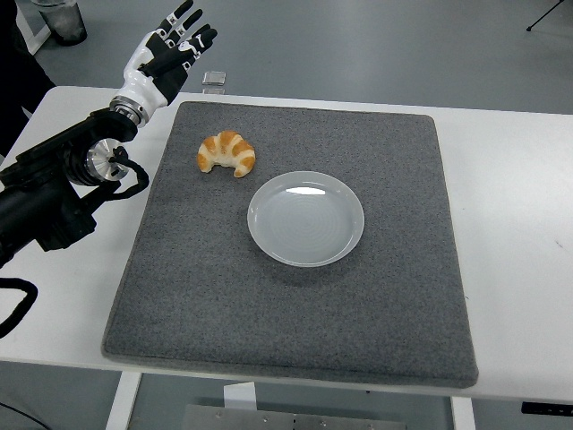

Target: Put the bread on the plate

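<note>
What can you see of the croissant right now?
The croissant is a golden-brown crescent with paler cream bands across its ridged back, looking whole and baked. It lies flat on the grey felt mat, near its far left corner, tips pointing toward the near edge. Nothing else touches it; the white plate sits apart from it.

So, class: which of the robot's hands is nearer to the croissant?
The left hand. It is raised, fingers spread, beyond the mat's far left corner, up and left of the croissant and not touching it. The right hand is out of view.
</note>
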